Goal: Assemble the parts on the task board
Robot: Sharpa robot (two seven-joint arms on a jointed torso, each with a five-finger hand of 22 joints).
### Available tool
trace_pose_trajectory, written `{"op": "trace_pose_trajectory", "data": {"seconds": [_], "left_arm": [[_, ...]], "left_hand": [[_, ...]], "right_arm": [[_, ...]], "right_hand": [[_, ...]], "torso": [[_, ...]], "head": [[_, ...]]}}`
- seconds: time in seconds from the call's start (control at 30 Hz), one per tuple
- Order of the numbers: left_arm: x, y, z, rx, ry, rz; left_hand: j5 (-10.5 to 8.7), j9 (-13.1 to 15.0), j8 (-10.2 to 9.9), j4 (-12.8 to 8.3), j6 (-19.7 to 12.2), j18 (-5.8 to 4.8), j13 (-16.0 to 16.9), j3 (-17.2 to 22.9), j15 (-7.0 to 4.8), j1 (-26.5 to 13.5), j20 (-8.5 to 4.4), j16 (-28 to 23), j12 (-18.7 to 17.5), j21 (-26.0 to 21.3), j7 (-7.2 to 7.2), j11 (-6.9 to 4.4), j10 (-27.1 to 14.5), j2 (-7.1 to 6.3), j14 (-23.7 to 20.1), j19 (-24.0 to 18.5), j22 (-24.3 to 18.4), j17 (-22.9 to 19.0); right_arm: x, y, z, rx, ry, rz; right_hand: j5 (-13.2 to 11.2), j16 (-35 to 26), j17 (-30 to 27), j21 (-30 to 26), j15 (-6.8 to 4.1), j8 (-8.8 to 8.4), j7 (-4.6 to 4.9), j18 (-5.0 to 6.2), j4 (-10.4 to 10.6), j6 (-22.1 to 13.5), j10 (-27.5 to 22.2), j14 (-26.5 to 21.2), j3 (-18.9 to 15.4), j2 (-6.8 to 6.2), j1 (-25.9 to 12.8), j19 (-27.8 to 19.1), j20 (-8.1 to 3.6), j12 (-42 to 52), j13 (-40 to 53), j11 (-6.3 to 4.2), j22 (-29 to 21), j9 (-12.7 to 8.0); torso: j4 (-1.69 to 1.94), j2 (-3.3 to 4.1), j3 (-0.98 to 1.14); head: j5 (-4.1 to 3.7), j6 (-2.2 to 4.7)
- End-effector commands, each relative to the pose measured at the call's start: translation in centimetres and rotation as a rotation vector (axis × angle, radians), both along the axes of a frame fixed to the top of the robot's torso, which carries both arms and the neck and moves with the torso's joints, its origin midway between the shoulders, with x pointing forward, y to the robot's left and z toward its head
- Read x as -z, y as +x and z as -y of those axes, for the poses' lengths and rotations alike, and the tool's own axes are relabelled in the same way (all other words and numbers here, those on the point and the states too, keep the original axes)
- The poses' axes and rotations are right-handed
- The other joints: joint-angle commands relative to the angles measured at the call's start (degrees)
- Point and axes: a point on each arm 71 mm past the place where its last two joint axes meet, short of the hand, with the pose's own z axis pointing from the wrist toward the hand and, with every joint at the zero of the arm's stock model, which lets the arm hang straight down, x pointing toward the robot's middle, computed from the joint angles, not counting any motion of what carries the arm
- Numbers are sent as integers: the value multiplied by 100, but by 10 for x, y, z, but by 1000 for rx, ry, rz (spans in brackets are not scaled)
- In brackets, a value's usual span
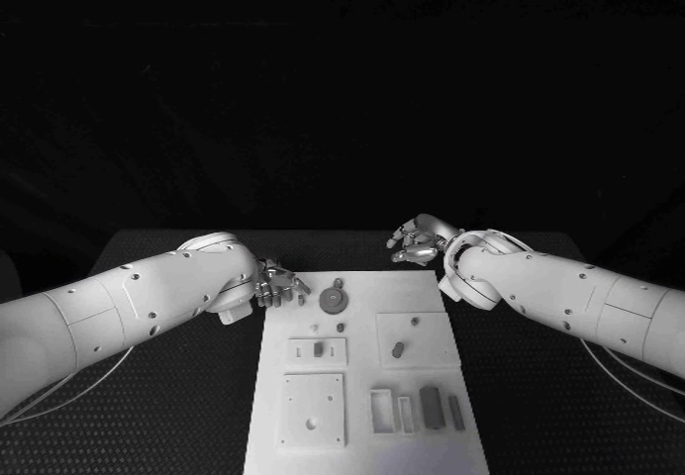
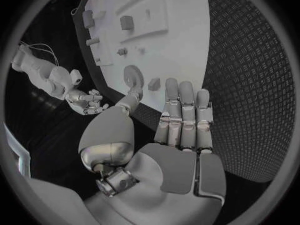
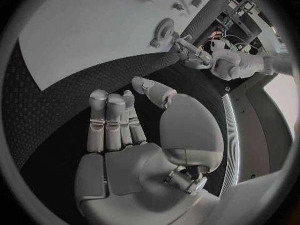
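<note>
Nearest the head camera, the task board (image 1: 364,396) carries recessed blocks and loose bar-shaped parts (image 1: 430,408) at its near end; a gear (image 1: 335,298) lies at its far end. The left hand (image 1: 275,284), fingers extended and holding nothing, hovers at the board's far left corner, fingertips (image 2: 172,85) just beside the gear. The right hand (image 1: 419,240), empty and loosely curled, hangs beyond the far right corner. Risk: a careless reach may push the gear off the board's edge.

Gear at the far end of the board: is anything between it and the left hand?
Yes, a small loose part. The left hand hovers open at the board's far left corner, and the gear lies just beside it on bare white surface, with that part between them.
</note>
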Motion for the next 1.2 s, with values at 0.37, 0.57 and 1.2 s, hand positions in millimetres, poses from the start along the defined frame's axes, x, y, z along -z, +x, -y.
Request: {"op": "trace_pose_trajectory", "data": {"seconds": [0.37,0.57,1.2], "left_arm": [[1,-2,6,31,-27,-34],[1,-1,6,24,-39,-31],[7,-1,8,34,-41,-60]], "left_hand": [[240,-78,134,-170,184,46,17,-30,6,264,-472,-50,-75,42,-38,-38,113,359,60,-29,-17,31],[260,-99,139,-210,177,42,21,-26,6,321,-472,-54,-88,47,-35,-36,119,410,62,-27,-19,35],[258,-128,148,-261,168,34,26,-31,8,389,-471,-62,-108,51,-31,-31,124,472,63,-29,-24,41]], "right_arm": [[0,0,-2,-10,3,4],[0,0,-2,-10,3,4],[0,0,-3,-13,3,3]], "right_hand": [[34,37,-8,-29,4,17,59,180,22,-21,-10,-47,3,16,-42,17,-12,30,-9,-9,7,-10],[36,38,-8,-29,4,17,58,180,22,-21,-10,-47,4,17,-41,18,-13,31,-11,-9,7,-10],[39,40,-10,-29,3,17,58,180,26,-21,-9,-45,2,18,-47,21,-14,36,-16,-10,9,-10]], "torso": [[0,-4,11],[-1,-1,9],[-2,0,6]], "head": [[2,-4],[1,-1],[6,-33]]}}
